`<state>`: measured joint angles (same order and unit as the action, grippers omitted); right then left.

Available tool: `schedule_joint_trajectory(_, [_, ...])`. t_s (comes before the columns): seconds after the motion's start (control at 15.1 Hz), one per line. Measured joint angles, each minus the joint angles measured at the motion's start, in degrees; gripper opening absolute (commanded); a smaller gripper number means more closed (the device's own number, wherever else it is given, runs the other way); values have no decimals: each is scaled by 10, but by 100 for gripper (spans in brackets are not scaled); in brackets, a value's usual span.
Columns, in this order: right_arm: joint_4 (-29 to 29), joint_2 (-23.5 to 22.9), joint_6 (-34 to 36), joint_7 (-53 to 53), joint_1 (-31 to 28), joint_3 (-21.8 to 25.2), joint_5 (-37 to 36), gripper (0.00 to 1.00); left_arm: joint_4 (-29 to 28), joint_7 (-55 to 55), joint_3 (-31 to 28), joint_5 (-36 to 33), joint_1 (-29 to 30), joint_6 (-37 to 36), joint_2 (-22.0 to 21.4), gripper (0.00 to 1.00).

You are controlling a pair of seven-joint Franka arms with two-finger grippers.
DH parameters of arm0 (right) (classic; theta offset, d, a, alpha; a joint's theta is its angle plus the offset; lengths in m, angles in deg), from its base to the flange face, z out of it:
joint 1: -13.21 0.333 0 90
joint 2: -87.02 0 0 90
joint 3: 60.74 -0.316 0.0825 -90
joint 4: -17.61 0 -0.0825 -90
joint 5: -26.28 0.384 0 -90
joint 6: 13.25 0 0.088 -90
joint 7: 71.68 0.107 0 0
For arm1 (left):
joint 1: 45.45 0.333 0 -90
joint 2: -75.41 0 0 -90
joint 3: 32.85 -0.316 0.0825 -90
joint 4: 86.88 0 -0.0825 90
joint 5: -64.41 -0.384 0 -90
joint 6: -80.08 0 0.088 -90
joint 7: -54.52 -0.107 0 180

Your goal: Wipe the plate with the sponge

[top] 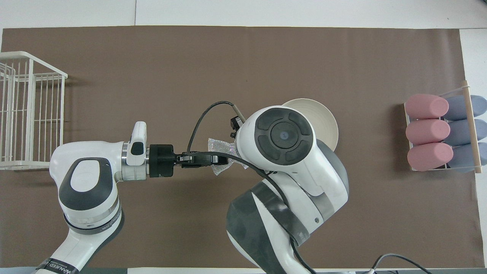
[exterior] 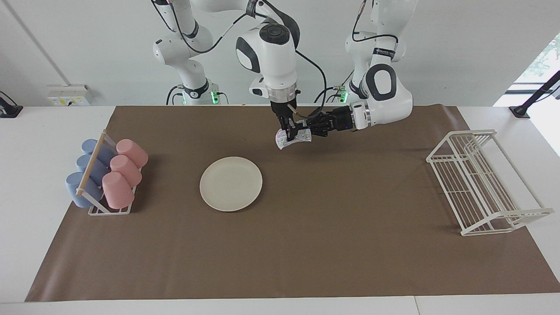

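Note:
The cream-white plate (exterior: 231, 183) lies flat on the brown mat, toward the right arm's end; in the overhead view (top: 325, 118) the right arm covers part of it. The silvery mesh sponge (exterior: 292, 139) hangs in the air over the mat, nearer the robots than the plate, and shows in the overhead view (top: 217, 145) too. My left gripper (exterior: 301, 130) reaches in level from the side and is shut on the sponge (top: 213, 159). My right gripper (exterior: 286, 130) points straight down onto the same sponge; in the overhead view its own arm hides it.
A rack of pink and blue cups (exterior: 107, 175) stands at the right arm's end of the mat (top: 443, 131). A white wire dish rack (exterior: 481, 179) stands at the left arm's end (top: 30, 110). The brown mat (exterior: 306, 253) covers the table.

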<state>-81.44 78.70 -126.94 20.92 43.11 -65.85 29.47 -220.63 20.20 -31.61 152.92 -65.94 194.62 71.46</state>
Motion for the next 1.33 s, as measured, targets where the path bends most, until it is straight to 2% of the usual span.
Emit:
schedule_joint_trajectory(0.4, [-16,68,45,-344,-122,4,0,100,-1,28,-2,-22,-1,45,2,0])
schedule_joint_trajectory(0.6, [-21,92,85,-487,-176,4,0,100,2,86,-1,-105,-1,71,2,0])
schedule_joint_trajectory(0.99, [-26,96,128,-738,-256,5,0,100,43,235,-1,-265,-2,76,3,0])
schedule_joint_trajectory(1.33, [-14,101,199,-822,-283,6,-1,100,98,407,3,-443,-2,70,3,0])
